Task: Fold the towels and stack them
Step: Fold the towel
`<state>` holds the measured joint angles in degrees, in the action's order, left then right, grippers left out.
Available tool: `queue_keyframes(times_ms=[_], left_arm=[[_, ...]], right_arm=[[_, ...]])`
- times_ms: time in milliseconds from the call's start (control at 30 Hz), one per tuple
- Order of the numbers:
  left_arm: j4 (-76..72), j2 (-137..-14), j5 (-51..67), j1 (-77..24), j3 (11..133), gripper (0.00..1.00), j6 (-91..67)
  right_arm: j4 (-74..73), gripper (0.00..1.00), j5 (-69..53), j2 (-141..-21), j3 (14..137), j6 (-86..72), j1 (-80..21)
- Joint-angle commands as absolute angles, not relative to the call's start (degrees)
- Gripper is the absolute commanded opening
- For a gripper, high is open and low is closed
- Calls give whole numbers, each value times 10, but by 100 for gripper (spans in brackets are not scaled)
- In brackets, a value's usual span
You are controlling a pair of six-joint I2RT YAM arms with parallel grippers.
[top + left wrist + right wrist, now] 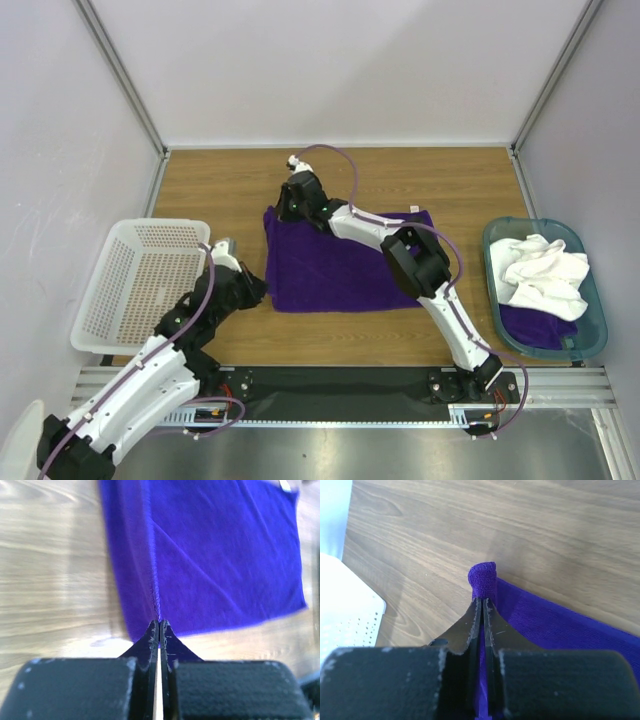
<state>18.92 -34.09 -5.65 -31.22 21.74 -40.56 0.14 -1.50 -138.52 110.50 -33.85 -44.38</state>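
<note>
The purple towel [345, 265] is spread flat at the middle of the table [450, 185], its long axis running left to right. Its near edge, by the left corner, is pinched in the closed left gripper [159, 625], whose arm is held low. Its far-left corner is clamped in the right gripper [484, 601], whose arm is stretched across the cloth.
</note>
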Motion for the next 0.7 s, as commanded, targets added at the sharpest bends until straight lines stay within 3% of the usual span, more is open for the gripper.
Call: queue_keyframes(times_ms=[0,333,667], left_arm=[[245,-340,-141,-316,281,0,-439],[409,-285,-311,-297,335,0,-506],[423,-225,-322,-246,330,0,-487]], right_arm=[[64,0,-22,-1321,1085,-327,-435],[26,0,-34,-1414,1233,-335,-472],[15,0,-7,-1491,1363,-348,-500]])
